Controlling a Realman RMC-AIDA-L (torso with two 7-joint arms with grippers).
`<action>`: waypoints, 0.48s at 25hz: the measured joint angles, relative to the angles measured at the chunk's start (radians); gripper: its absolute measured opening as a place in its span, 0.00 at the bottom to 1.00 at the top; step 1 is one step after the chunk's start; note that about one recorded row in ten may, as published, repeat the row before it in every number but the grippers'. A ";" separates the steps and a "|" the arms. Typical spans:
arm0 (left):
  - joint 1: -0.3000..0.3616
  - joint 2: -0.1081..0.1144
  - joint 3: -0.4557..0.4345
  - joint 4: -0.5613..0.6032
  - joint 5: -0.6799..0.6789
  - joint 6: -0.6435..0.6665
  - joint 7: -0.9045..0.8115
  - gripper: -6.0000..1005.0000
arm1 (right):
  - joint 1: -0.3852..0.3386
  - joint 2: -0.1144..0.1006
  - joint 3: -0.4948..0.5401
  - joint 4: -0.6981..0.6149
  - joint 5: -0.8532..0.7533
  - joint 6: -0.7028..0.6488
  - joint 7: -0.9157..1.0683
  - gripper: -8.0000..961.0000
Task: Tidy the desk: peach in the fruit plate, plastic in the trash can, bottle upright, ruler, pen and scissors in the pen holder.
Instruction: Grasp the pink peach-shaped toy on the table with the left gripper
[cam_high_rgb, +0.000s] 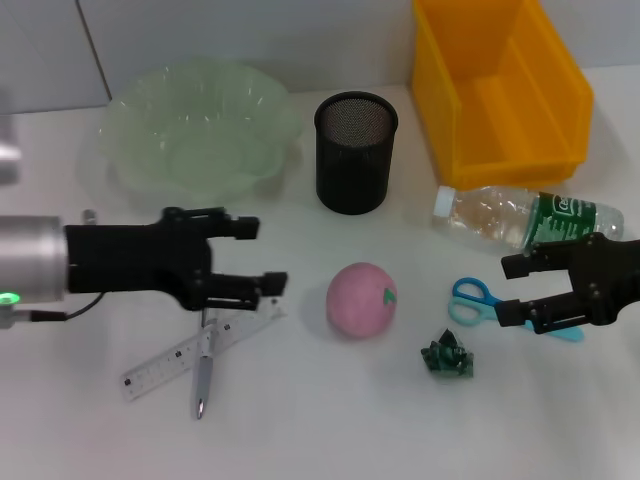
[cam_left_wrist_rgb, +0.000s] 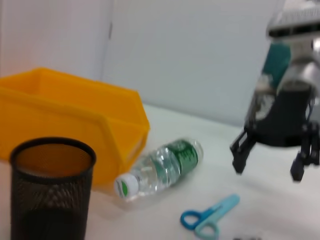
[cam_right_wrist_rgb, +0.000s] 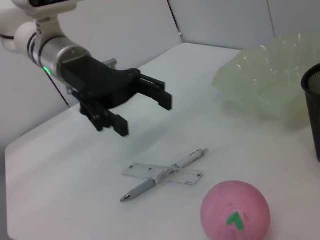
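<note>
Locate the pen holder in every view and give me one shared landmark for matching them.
Head view: the black mesh pen holder stands upper centre, between the green fruit plate and the yellow bin.
Left wrist view: lower left corner, in front of the bin.
Right wrist view: only its edge shows, at the right border, beside the plate.
Shared landmark: the pen holder itself.

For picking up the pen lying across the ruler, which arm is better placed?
Left. The left claw hangs open just above the pen and ruler, on the fruit-plate side. The right claw, also open, is over the scissors, with the peach between it and the pen.
</note>
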 joint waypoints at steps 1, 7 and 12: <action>-0.021 -0.001 0.064 -0.003 0.002 -0.049 0.003 0.80 | 0.000 -0.001 0.000 0.000 0.000 0.000 0.002 0.85; -0.083 -0.010 0.295 -0.001 -0.006 -0.217 -0.020 0.79 | 0.006 -0.002 0.000 0.000 -0.001 0.001 0.013 0.85; -0.127 -0.012 0.444 -0.003 -0.033 -0.303 -0.058 0.79 | 0.009 -0.003 0.000 0.000 -0.002 0.002 0.023 0.85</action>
